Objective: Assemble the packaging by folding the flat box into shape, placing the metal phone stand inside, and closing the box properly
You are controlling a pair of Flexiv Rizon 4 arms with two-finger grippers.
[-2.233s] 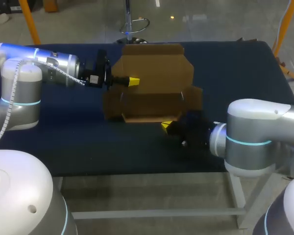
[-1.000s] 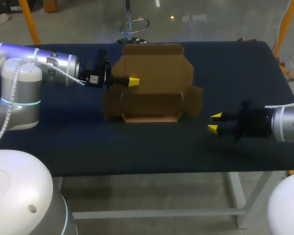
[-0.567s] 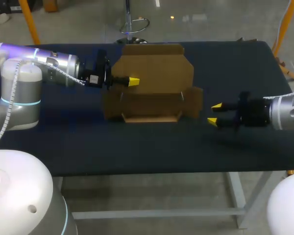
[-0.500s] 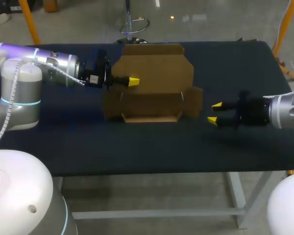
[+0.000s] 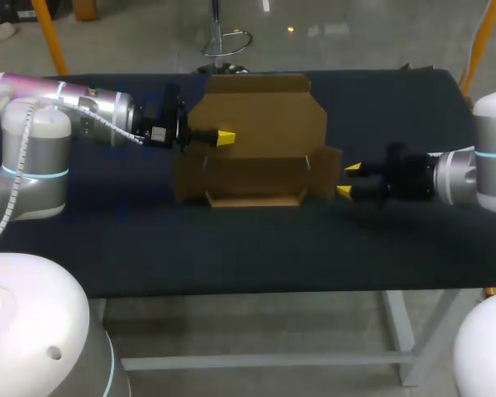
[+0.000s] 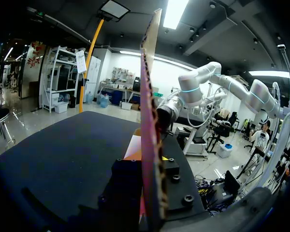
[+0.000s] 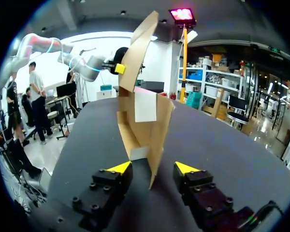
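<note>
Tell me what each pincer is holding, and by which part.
The left pincer grips the cardboard box by its raised back panel's left edge. The right pincer holds nothing, open at the side flap.

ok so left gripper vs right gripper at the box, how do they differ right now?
Grip: the left gripper is shut on the raised back panel of the box; the right gripper is open and holds nothing.
Place: the left gripper sits high at the panel's left edge; the right gripper sits low at the right side flap, whose edge stands between its fingers.
Shared: both point inward at the box from opposite sides.
</note>
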